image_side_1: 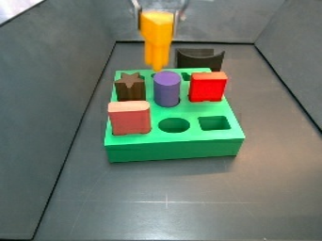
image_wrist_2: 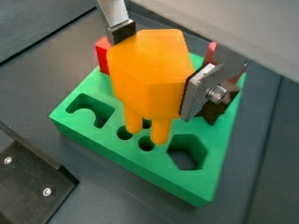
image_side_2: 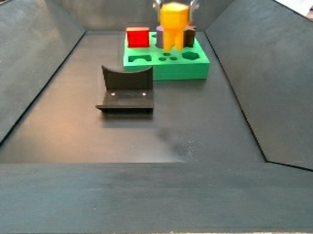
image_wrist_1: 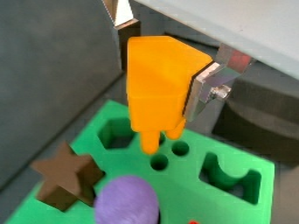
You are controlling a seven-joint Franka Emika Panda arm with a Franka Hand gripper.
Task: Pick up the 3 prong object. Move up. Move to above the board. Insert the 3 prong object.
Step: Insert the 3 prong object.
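The 3 prong object (image_wrist_2: 146,74) is an orange block with a wide faceted top and thin prongs pointing down. My gripper (image_wrist_2: 158,61) is shut on it, one silver finger (image_wrist_2: 208,86) flat against each side. It hangs upright over the green board (image_wrist_2: 176,179), its prong tips still above the small round holes (image_wrist_1: 160,163). They have not entered. In both side views the 3 prong object (image_side_1: 156,38) (image_side_2: 177,26) shows above the board's (image_side_1: 176,149) (image_side_2: 184,69) back part, under the gripper (image_side_1: 158,8).
Seated in the board are a brown star (image_side_1: 130,88), a purple cylinder (image_side_1: 167,88), a red block (image_side_1: 208,87) and a pink block (image_side_1: 128,118). The fixture (image_side_2: 126,89) stands on the floor in front of the board. Grey walls enclose the floor.
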